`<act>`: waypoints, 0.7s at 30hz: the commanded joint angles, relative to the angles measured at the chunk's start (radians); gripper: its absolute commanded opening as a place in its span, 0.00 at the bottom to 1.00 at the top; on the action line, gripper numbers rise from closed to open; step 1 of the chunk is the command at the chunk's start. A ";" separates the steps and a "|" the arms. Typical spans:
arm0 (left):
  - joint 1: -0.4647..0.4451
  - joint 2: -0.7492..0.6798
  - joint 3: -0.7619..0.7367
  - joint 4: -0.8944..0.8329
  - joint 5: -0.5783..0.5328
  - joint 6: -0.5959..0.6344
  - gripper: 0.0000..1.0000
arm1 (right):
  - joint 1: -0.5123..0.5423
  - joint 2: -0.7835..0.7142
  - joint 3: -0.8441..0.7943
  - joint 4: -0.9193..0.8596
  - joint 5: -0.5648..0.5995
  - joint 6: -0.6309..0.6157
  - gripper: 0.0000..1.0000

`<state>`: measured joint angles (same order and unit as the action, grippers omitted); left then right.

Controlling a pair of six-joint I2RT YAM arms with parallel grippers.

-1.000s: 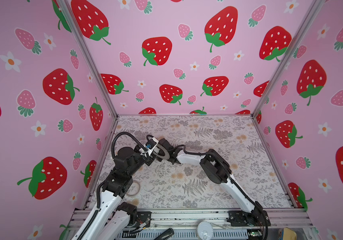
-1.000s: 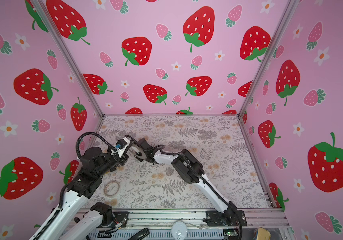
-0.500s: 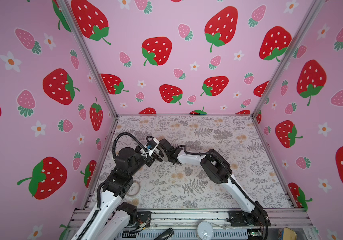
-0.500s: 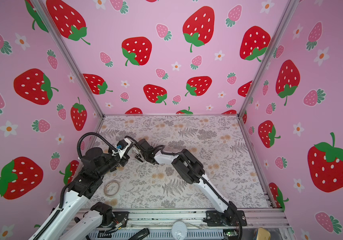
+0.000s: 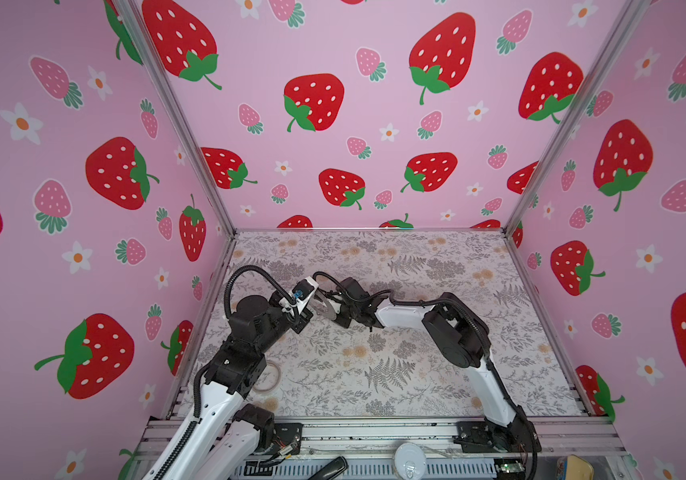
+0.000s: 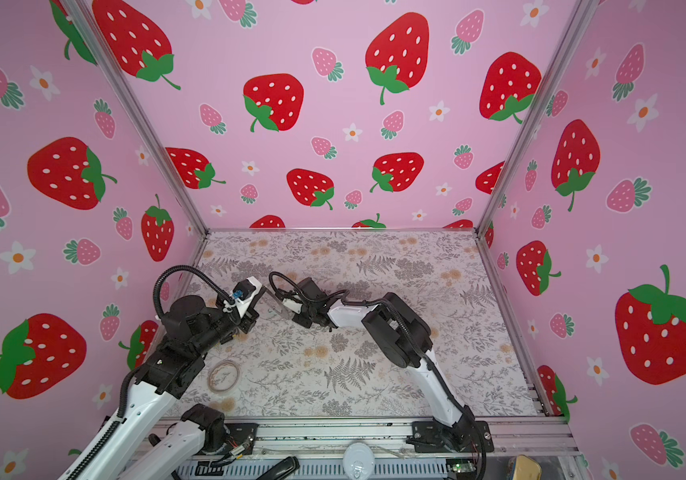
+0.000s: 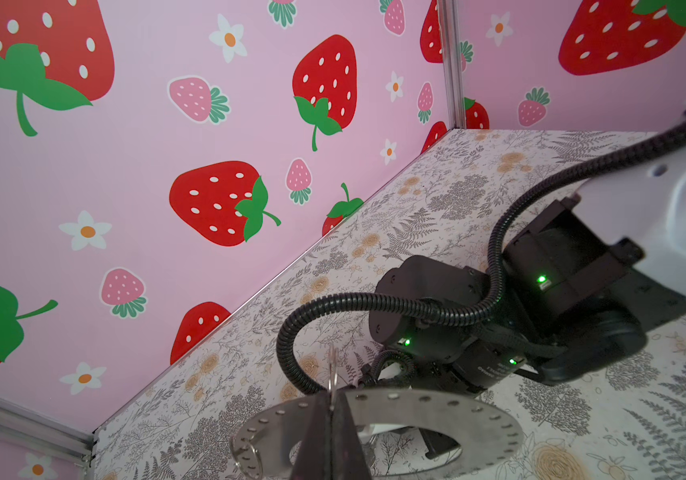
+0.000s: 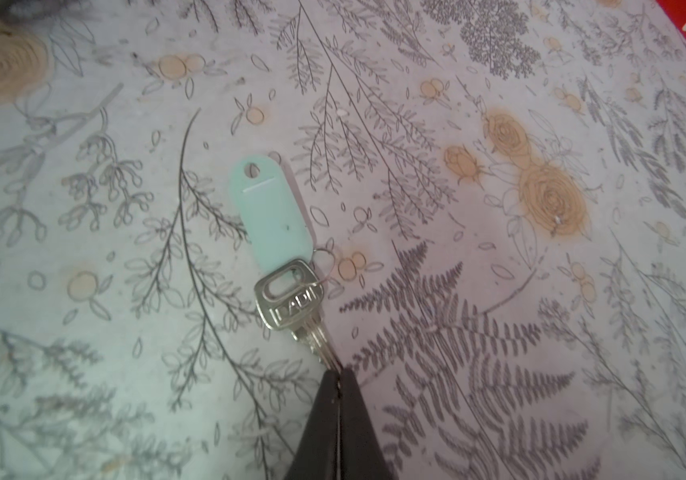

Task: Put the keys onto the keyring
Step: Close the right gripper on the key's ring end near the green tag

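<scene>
The keyring (image 7: 416, 419) is a flat grey disc with small holes along its rim, held off the table between both arms (image 5: 324, 308). My left gripper (image 7: 333, 401) is shut on its near rim, where a thin wire loop (image 7: 333, 370) stands up between the fingertips. A second small wire loop (image 7: 250, 457) hangs on the rim. In the right wrist view my right gripper (image 8: 336, 374) is shut on the blade tip of a silvery key (image 8: 291, 299). The key carries a mint-green tag (image 8: 268, 216) on a thin loop. In both top views the key is hidden.
A translucent beige tape-like ring (image 6: 223, 375) lies on the floral table near the left arm's base. Pink strawberry walls close in the left, back and right. The right arm's black wrist and cable (image 7: 499, 311) sit just beyond the disc.
The right gripper's jaws have closed a little further. The right gripper head has shifted slightly right.
</scene>
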<state>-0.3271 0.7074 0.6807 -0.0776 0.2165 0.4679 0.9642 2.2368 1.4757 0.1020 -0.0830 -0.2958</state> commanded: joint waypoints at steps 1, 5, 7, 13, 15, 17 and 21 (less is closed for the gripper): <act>-0.006 -0.014 -0.001 0.036 -0.004 0.013 0.00 | -0.032 -0.046 -0.100 -0.113 0.020 -0.074 0.08; -0.006 -0.011 -0.003 0.041 -0.002 0.011 0.00 | -0.083 -0.110 -0.199 -0.108 0.019 -0.098 0.09; -0.006 -0.012 -0.003 0.040 -0.001 0.011 0.00 | -0.105 -0.137 -0.244 -0.109 0.020 -0.115 0.09; -0.006 -0.016 -0.011 0.043 -0.003 0.011 0.00 | -0.157 -0.232 -0.339 -0.096 -0.030 -0.115 0.17; -0.005 -0.015 -0.015 0.050 -0.011 0.010 0.00 | -0.155 -0.261 -0.349 -0.050 -0.083 -0.081 0.22; -0.005 -0.015 -0.017 0.056 -0.013 0.007 0.00 | -0.147 -0.253 -0.312 -0.037 -0.138 -0.034 0.26; -0.006 -0.017 -0.013 0.057 -0.008 0.001 0.00 | -0.095 -0.170 -0.185 -0.037 -0.180 0.020 0.34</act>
<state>-0.3286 0.7074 0.6724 -0.0669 0.2100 0.4690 0.8261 2.0167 1.2049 0.0681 -0.1844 -0.3256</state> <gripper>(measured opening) 0.050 0.336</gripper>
